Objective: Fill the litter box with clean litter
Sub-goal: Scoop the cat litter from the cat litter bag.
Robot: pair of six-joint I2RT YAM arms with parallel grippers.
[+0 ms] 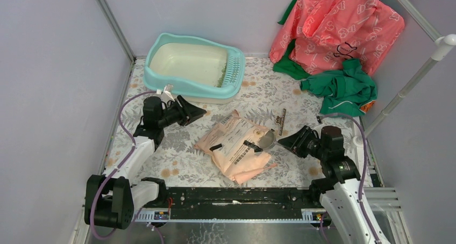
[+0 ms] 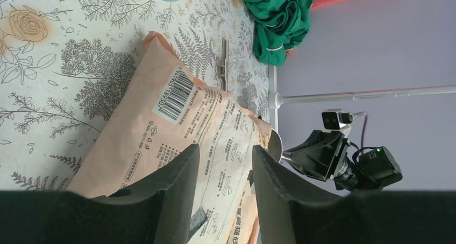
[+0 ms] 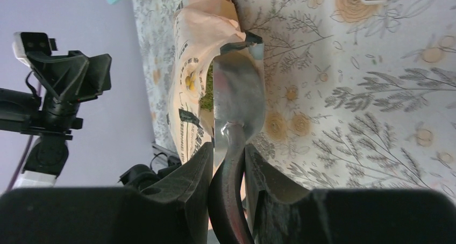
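With our right gripper (image 3: 228,150) clamped on the scoop (image 3: 239,88) and left gripper (image 2: 225,150) apart, we judge the clean litter (image 3: 208,91) loose, spillable, best scooped.

Bag (image 2: 134,131), peach, on worktop (image 1: 269,88):
- White barcode label (image 2: 173,96): bars with digit row alongside. Digits too small to read with certainty.
- Below label: columns of small black print (image 2: 215,126), East Asian characters with small icons. Not legible.
- Larger black characters (image 2: 236,234) at lower edge of left wrist view: cut off, unread.
- Top view: black print lines only, unreadable.

Pink sheet (image 1: 336,23), back right: black drawn mark (image 1: 344,50). Cannot tell whether it holds letters.
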